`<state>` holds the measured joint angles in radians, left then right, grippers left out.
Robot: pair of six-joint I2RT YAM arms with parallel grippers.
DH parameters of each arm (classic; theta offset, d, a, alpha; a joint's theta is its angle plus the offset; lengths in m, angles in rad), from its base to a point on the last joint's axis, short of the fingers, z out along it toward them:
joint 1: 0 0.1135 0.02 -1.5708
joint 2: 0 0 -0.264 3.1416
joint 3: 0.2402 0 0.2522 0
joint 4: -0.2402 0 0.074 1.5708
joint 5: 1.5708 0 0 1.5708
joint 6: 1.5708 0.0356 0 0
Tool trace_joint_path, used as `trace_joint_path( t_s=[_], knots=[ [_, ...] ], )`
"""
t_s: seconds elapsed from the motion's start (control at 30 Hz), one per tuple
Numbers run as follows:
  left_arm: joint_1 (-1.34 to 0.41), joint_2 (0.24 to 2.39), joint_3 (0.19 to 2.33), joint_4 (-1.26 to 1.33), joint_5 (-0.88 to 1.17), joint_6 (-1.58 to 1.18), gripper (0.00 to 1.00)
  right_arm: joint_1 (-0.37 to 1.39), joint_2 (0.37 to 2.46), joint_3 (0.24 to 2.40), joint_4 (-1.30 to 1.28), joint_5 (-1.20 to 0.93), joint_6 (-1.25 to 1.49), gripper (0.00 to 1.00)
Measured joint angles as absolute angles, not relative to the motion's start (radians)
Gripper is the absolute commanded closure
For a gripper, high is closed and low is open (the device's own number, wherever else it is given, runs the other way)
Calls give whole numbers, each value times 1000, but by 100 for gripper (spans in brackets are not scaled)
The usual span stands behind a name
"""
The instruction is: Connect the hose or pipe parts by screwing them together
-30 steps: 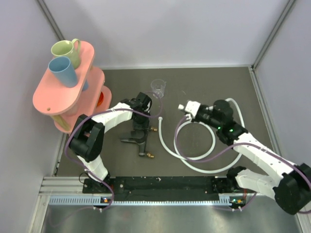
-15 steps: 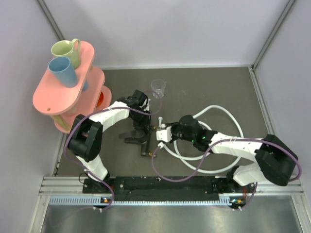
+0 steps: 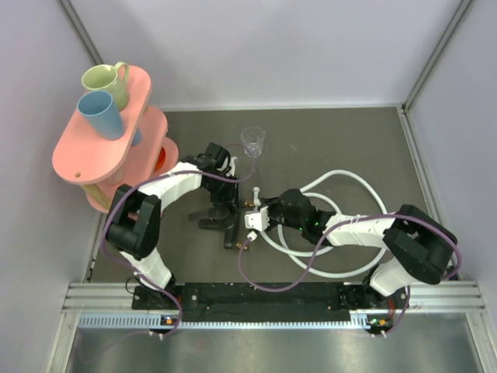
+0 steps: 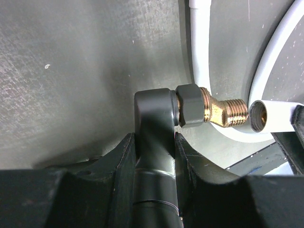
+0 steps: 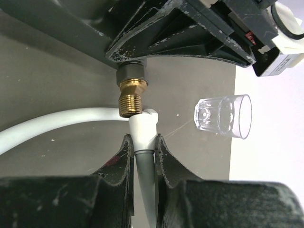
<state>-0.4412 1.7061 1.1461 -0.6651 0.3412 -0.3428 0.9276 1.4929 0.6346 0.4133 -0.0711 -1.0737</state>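
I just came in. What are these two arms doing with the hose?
The left gripper holds the black fitting by its stem, with one brass threaded tip pointing out. The right gripper holds the white hose just behind its end connector and has that connector right at the brass tip. The two parts are not yet screwed together.

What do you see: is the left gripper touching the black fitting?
Touching. The left wrist view shows the left gripper with fingers pressed against both sides of the black fitting, no gap.
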Motion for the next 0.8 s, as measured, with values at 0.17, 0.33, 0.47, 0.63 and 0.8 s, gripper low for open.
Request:
trace_joint_path(
  t_s=[0.17, 0.33, 0.47, 0.63, 0.8],
  knots=[
    [-439, 1706, 1146, -665, 350, -340, 100, 928, 1503, 616, 448, -78, -1081, 100],
    [-439, 1706, 1142, -658, 353, -340, 100, 928, 1510, 615, 471, -93, -1080, 100],
    [-437, 1703, 1135, -648, 352, -342, 100, 928, 1521, 615, 484, -92, -1079, 100],
    [-433, 1703, 1125, -641, 355, -342, 100, 928, 1533, 613, 491, -95, -1079, 100],
    [-430, 1703, 1122, -638, 361, -342, 100, 928, 1540, 607, 498, -98, -1079, 100]
  ],
)
